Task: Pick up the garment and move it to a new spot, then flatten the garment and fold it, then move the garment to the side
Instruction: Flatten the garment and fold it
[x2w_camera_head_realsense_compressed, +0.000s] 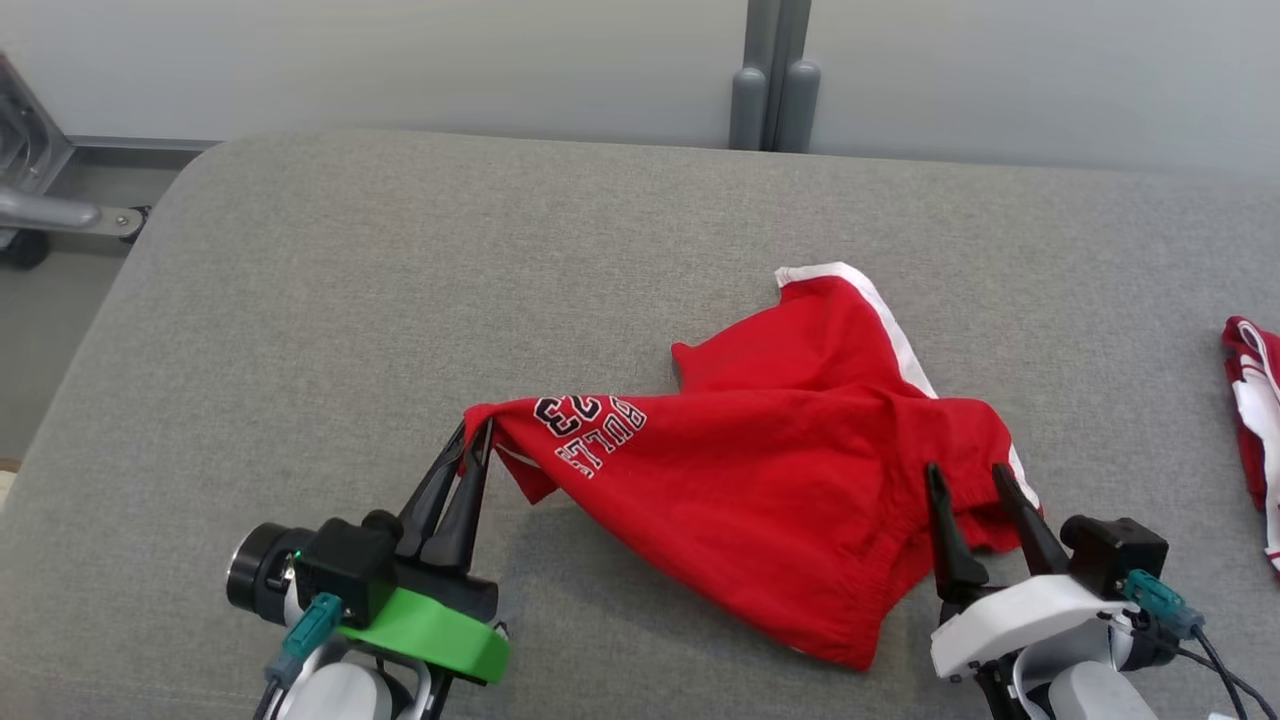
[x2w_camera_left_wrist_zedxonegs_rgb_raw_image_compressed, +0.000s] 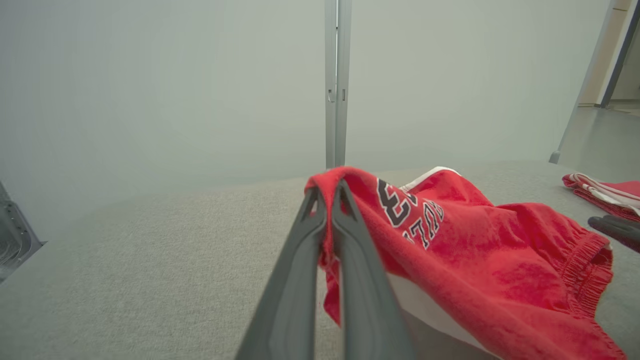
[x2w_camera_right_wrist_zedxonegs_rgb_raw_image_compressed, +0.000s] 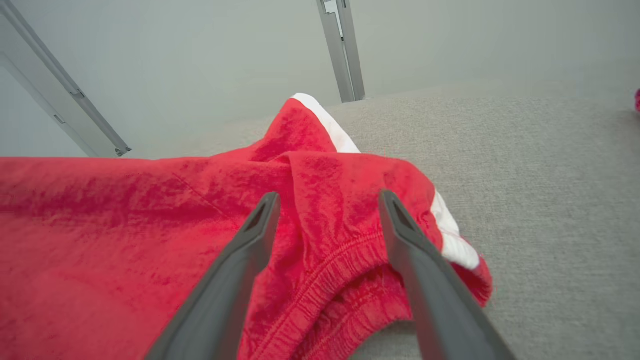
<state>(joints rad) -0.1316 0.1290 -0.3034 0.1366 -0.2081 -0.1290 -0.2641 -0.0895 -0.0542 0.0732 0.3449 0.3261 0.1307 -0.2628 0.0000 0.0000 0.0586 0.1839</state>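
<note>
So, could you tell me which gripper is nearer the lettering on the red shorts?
Left gripper, jaws shut on the corner beside the lettering; right gripper hovers open over the far waistband.

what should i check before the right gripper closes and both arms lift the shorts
1. Left gripper shut on a corner of the red shorts: ok.
2. Right gripper open: ok.
3. Cloth between the right fingers: not yet, the elastic waistband lies outside the gap.
4. How many layers the left grip holds: cannot tell.
5. Shorts lying flat: not ok, bunched, with one leg folded over.
6. Second red garment apart from the shorts on the grey surface: ok.
</note>
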